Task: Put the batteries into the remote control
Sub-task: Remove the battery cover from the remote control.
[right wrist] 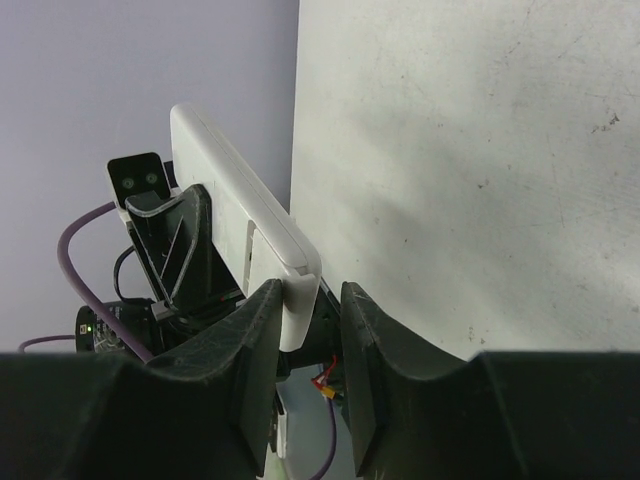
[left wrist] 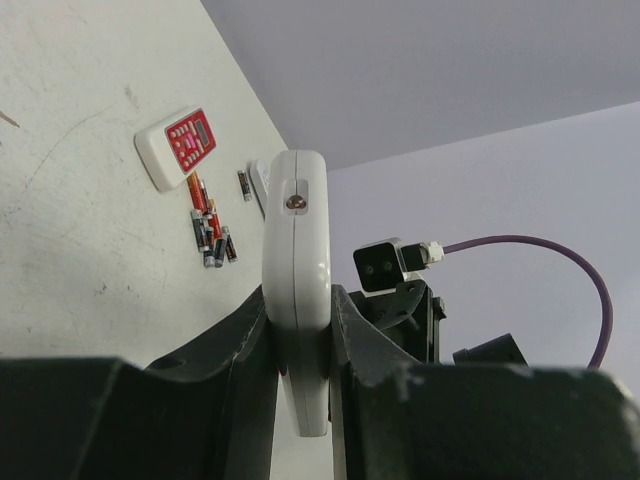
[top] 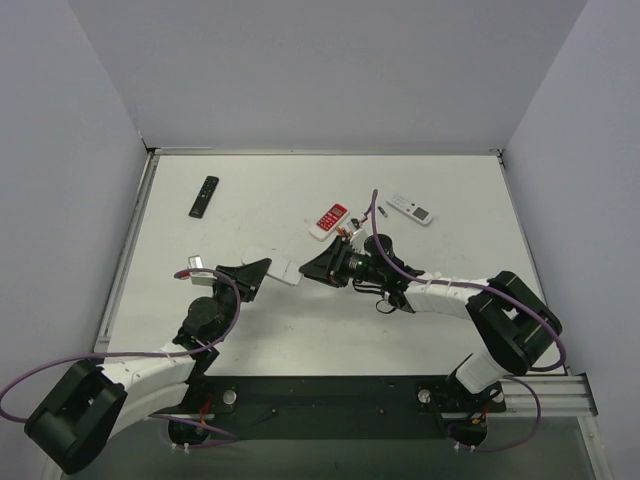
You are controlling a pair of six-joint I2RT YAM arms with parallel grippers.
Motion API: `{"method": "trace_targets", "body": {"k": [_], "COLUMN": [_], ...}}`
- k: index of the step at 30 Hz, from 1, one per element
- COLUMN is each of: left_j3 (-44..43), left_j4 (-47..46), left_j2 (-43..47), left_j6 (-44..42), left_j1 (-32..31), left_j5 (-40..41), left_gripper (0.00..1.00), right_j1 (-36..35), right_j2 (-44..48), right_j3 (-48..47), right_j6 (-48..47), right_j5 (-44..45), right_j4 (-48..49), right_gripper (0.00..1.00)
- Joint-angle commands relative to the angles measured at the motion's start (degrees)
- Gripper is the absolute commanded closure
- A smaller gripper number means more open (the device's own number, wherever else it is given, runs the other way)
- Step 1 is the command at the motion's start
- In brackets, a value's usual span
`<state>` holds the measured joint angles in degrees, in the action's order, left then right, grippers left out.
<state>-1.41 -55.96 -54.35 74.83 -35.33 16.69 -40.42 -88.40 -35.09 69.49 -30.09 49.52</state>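
Above the middle of the worktop (top: 250,210), the left gripper (left wrist: 297,315) is clamped across the remote control (left wrist: 295,250), holding it edge-on. The right gripper (right wrist: 305,305) straddles the remote's opposite end with jaws narrowly apart; whether they pinch it cannot be told. Judged step: freeing the back cover. Recommended: left grip firm, right bearing squarely on the cover and sliding along its seam without twisting. The batteries (left wrist: 210,235) lie clustered beside the red-and-white remote (left wrist: 178,145), towards the far edge, in neither gripper.
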Motion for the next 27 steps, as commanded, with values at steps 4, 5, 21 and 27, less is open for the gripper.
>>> {"method": "trace_targets", "body": {"k": [4,5,21,27], "left_j3": [1.85,1.85,2.46,2.99], "left_j4": [-7.32,-7.32,-5.04,-1.08], "left_j2": [-1.11,-1.11,0.47,1.96], "left_j6": [0.93,0.93,2.25,4.97], "left_j1": [-0.7,-0.62,-0.18,0.0], "left_j5": [1.07,1.07,4.75,6.16], "left_gripper": [1.0,1.0,1.0,1.0], "right_j1": [0.35,0.35,1.13,1.66], "right_j2": [-1.33,-1.68,-1.69,-2.39], "right_j3": [0.2,0.2,2.75,3.36], "right_j6": [2.13,2.4,4.77,5.65], "right_j5": [-1.99,-2.08,-3.22,-3.93], "right_j4": [6.82,7.17,12.17,16.13], "right_gripper": [0.75,0.75,1.0,1.0]}}
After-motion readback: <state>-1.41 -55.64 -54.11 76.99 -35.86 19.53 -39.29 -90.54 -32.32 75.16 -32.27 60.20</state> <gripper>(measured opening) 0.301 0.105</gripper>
